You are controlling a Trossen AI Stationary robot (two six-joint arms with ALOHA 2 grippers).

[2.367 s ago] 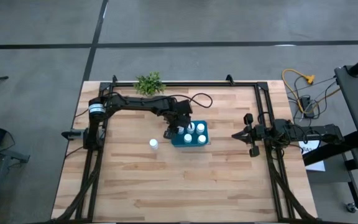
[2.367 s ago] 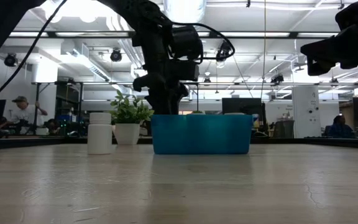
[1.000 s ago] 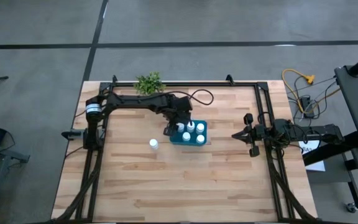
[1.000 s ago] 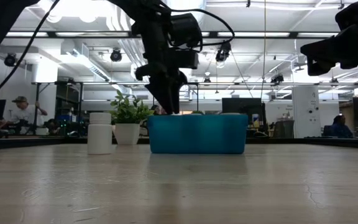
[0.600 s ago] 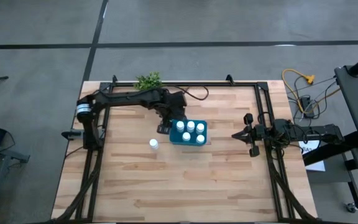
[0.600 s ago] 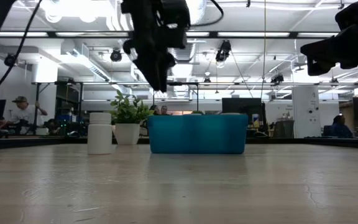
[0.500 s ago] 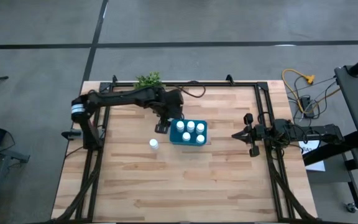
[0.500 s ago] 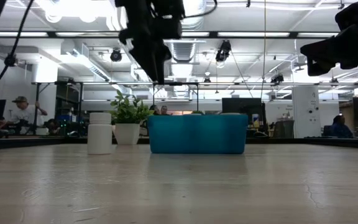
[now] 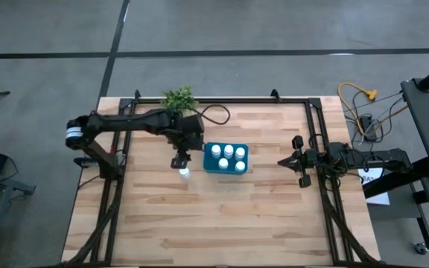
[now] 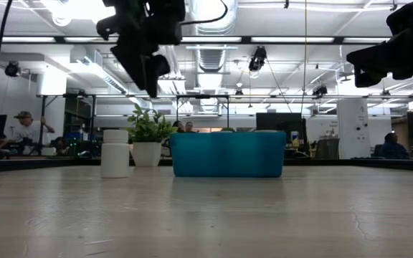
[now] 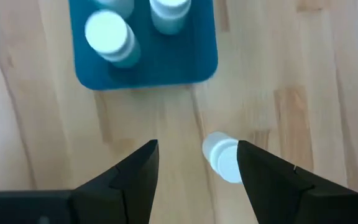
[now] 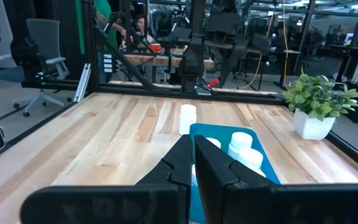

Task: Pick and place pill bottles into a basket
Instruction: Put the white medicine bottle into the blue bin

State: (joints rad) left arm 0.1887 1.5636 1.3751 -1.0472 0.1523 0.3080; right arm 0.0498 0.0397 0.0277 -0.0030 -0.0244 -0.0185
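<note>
The teal basket [image 9: 226,158] stands mid-table with several white pill bottles [image 9: 228,152] upright in it. One more white bottle [image 9: 184,173] stands upright on its base on the wood, left of the basket. My left gripper [image 9: 179,161] is open and empty, pointing down, high above this loose bottle. In the left wrist view the bottle [image 11: 224,157] shows between my open fingers, below my left gripper [image 11: 197,152], with the basket [image 11: 145,68] beyond. My right gripper [image 9: 281,161] is shut and empty, right of the basket.
A small potted plant [image 9: 178,99] stands at the table's far edge, behind the left arm. A black frame [image 9: 315,141] runs along the table's far, left and right sides. Bare wood lies between the basket and the near edge. People sit in the room beyond [image 10: 24,129].
My left gripper has risen out of the basket's left end and gone toward the table's left edge and a little nearer, to above the loose bottle. The basket and the bottles in it have shifted slightly left and toward the far edge; the loose bottle has stayed in place.
</note>
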